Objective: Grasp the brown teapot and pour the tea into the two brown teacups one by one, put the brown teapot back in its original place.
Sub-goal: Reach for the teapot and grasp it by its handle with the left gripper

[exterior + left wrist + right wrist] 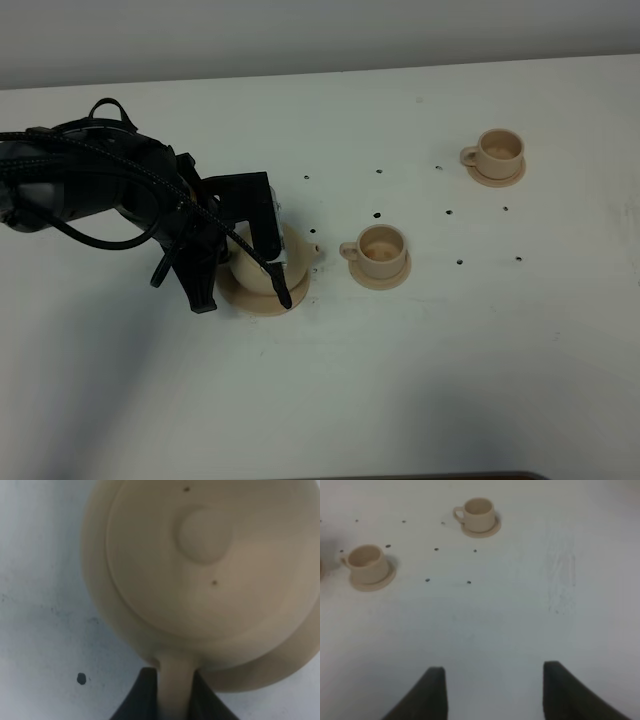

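I have the left tool clamped tight on the loop handle of the brown teapot, which sits on its wide saucer beside the nearer teacup, and such a thin pinch may let the pot swing on lifting, spilling tea.

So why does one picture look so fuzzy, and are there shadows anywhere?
Left wrist view: the teapot sits too close, so it is blurred all over. Exterior high view: sharp, with a soft shadow on the table below the arm. Right wrist view: the two cups look slightly soft.
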{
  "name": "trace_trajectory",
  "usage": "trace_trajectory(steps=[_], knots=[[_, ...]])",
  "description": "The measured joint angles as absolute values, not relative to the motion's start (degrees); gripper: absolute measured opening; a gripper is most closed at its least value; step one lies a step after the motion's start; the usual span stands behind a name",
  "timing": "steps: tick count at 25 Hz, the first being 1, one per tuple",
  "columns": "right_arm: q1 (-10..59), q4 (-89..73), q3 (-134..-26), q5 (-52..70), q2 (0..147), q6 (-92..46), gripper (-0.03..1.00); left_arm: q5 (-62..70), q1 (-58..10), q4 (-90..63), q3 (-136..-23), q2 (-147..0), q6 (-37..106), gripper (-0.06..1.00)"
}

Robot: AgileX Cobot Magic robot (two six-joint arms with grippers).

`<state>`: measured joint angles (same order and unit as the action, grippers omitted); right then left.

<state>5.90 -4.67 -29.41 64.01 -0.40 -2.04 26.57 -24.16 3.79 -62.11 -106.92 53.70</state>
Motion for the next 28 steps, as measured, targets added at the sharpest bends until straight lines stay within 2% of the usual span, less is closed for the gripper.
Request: trace_trajectory(steps=[28], knots=[[5.9, -4.67, -29.41, 64.01, -0.4, -2.04, 0.42, 25.93, -24.16, 1.03, -62.11, -104.87, 54.4, 0.13]])
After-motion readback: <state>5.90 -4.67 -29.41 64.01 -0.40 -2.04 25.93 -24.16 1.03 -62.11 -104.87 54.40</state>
